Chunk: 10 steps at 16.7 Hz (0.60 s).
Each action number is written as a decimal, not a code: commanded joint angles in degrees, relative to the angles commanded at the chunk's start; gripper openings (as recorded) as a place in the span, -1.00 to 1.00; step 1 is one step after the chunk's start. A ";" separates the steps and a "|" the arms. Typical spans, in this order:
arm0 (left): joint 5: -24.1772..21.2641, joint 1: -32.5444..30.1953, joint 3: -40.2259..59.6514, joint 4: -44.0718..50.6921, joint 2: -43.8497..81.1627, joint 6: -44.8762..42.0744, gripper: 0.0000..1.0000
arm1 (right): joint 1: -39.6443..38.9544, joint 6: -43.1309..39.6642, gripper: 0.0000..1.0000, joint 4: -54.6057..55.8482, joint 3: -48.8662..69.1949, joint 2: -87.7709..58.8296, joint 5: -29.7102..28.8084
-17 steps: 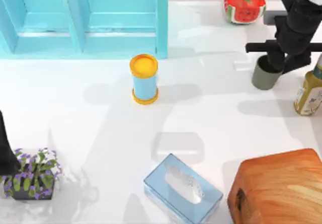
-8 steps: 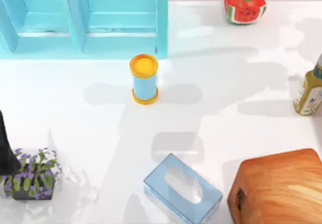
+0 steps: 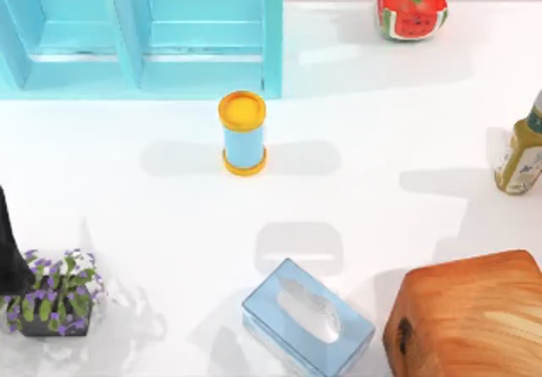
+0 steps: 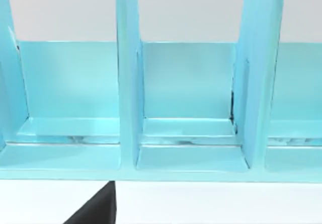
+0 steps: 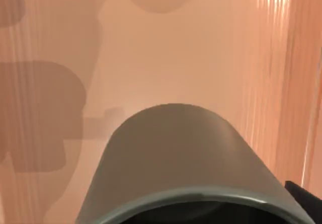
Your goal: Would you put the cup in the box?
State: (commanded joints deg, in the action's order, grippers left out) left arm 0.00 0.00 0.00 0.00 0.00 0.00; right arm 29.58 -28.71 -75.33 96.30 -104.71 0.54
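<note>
Grey-green and close to the right wrist camera, the cup [image 5: 176, 158] hangs over orange-brown grained wood, the box [image 5: 211, 53]; a dark finger [image 5: 306, 200] edges in beside its rim, and the right gripper is clamped on it. On the tabletop [image 3: 364, 140], the box [image 3: 470, 318] sits at the near right corner, the tissue box [image 3: 306, 319] just beside it. A blue cylinder [image 3: 243, 133] stands mid-table, a bottle [image 3: 521, 152] at the right edge, a flower pot [image 3: 55, 301] near the left edge. My left arm [image 3: 10, 250] is parked at the left edge, facing the blue shelf [image 4: 126, 83].
</note>
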 joint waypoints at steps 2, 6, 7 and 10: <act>0.00 0.00 0.00 0.00 0.00 0.00 1.00 | 0.80 -0.91 -1.00 -0.86 -0.88 0.92 -0.40; 0.00 0.00 0.00 0.00 0.00 0.00 1.00 | 0.53 -0.78 -1.00 -0.56 -0.92 0.74 -0.36; 0.00 0.00 0.00 0.00 0.00 0.00 1.00 | 0.36 -0.65 -1.00 0.22 -1.70 0.86 -0.37; 0.00 0.00 0.00 0.00 0.00 0.00 1.00 | -0.04 -0.13 -1.00 5.91 -7.38 0.87 -0.44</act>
State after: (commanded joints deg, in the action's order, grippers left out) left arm 0.00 0.00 0.00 0.00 0.00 0.00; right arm 29.54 -28.84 -69.42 88.92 -103.84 0.09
